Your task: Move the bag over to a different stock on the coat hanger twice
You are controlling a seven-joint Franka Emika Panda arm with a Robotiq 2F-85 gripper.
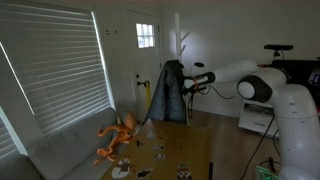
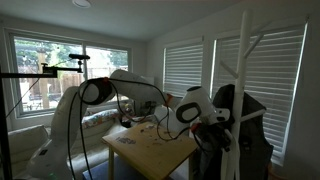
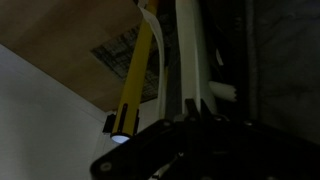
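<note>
Counts: one coat hanger [image 1: 183,45], one arm [image 1: 232,73], one gripper [image 1: 190,84], one dark jacket [image 1: 172,92], one yellow-handled stick [image 1: 147,100], one orange soft toy [image 1: 118,135], one wooden table [image 2: 150,152]. The coat hanger is standing at the far end of the room, between the white door [image 1: 146,50] and the arm, just behind the table's far edge. It is showing as a tall, slim white pole with short pegs angling upward near its top; in an exterior view [image 2: 243,60] the pegs are branching to both sides, though their exact number cannot be told. The dark jacket is hanging from the pole and covering its lower half. A bag cannot be told apart from this dark mass in any view. The arm is reaching across at jacket height, and the gripper is closed against the jacket's side, close to the pole. In the wrist view the white pole [image 3: 190,60] is running upward just above the dark gripper body, with the yellow-handled stick leaning beside it. The jaws are closed. The orange soft toy is lying on the grey sofa [image 1: 70,145] below the blinds.
</note>
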